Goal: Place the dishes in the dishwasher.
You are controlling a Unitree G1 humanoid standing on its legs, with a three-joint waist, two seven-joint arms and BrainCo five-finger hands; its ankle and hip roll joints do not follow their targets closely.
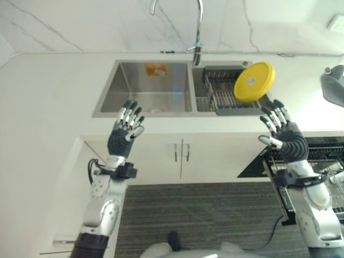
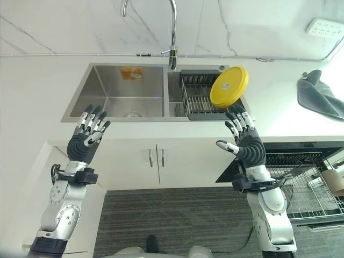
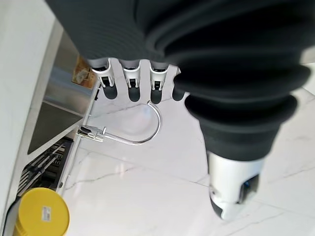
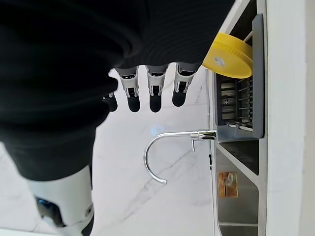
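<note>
I see the left hand [image 1: 125,134] raised in front of the sink, fingers straight and spread, holding nothing. The right hand [image 2: 246,141] is raised likewise, fingers splayed and empty, just below the yellow plate [image 2: 229,86]. That plate is round, smooth and matte, standing tilted in the dark wire dish rack [image 2: 199,95] in the right basin of the brushed-steel sink [image 2: 115,97]. A curved chrome tap [image 2: 173,32] rises behind. The tabletop [image 2: 32,102] is pale and smooth. At lower right an open dishwasher rack [image 2: 312,188] of wire shows; its contents I cannot make out. A grey cloth [image 2: 320,97] lies at the far right.
</note>
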